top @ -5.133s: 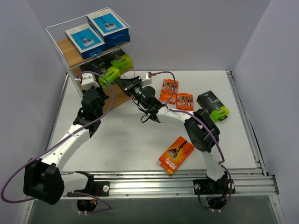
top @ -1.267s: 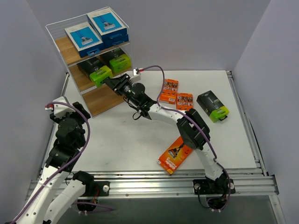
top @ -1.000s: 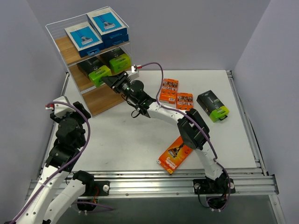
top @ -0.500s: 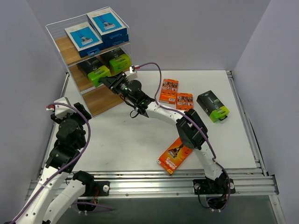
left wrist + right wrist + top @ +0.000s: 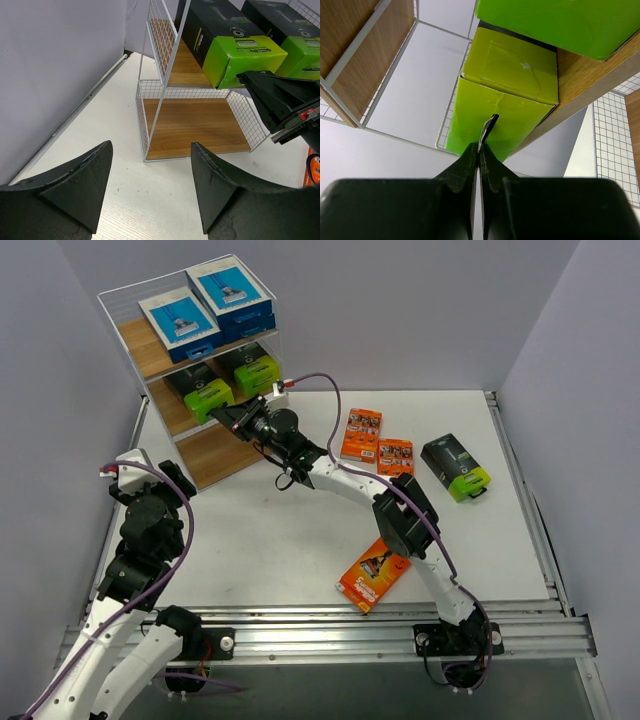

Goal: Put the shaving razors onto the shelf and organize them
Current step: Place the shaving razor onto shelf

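**Clerk:** Item one, the shelf point(image 5: 135, 346), far left. Contents?

**Checker:** Top tier: three blue-and-white packs point(image 5: 181, 323), one on the left and two stacked on the right. Middle tier: two black packs with lime-green ends, the left-hand black pack point(image 5: 244, 54) jutting a little past the front edge of its board. The bottom board point(image 5: 192, 122) holds nothing.

**Clerk:** Item two, stock on the table point(image 5: 270, 540)?

**Checker:** Two small orange packs point(image 5: 362, 433) in the far middle, just beside each other. One black pack point(image 5: 456, 467) at the far right. One larger orange pack point(image 5: 376, 571) near, lying askew.

**Clerk:** Tools?

**Checker:** The right gripper point(image 5: 481, 141) has its fingers pressed fully together and holds nothing; its tip is touching the green end of the left-hand black pack. The left gripper point(image 5: 150, 150) stands wide and holds nothing, drawn back near left and facing the shelf.

**Clerk:** Step in hand?

**Checker:** By my reading, tidying: the closed tip is nudging that pack back into line on the middle tier.

**Clerk:** Next move?

**Checker:** Likely a short, straight push, since an off-centre one could skew the pack. Then the right gripper should back away, open, and go for a pack on the table.
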`<state>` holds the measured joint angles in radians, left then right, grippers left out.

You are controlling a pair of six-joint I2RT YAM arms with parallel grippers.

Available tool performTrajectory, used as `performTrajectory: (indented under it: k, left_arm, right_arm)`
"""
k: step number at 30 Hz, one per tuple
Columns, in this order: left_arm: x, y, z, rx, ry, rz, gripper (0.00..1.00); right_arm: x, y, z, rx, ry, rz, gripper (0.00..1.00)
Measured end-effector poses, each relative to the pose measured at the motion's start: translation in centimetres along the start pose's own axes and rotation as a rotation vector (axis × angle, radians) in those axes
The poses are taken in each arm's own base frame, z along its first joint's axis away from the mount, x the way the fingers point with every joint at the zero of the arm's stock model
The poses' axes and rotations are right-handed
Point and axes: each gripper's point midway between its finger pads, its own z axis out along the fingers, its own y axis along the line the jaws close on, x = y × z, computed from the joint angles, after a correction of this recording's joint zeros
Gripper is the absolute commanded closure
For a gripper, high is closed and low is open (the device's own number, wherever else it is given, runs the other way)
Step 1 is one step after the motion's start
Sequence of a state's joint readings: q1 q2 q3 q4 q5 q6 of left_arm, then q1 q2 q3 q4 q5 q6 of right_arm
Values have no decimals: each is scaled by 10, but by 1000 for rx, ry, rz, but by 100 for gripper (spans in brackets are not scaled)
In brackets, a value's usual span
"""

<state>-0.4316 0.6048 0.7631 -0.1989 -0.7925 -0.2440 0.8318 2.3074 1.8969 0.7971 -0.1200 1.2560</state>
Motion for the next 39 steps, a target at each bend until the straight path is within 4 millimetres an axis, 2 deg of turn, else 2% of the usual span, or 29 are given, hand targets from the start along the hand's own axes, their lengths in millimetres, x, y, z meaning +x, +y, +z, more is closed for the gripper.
performTrajectory:
  k: [9,13,27,39]
  left_arm:
    - [0,0,0,2,-1,0,27]
    - [0,-2,-1,7,0,0,27]
    - [1,-4,-2,19,3,2,27]
    - [1,-6,-3,27,4,4,27]
  right_arm:
    - [-3,-3,1,7,-43,-27,100]
    - [-3,-8,-3,25,-121,-92,100]
    - [1,-1,-15,50,-309,-344,100]
    - [-10,-2,-16,49,-342,-369,100]
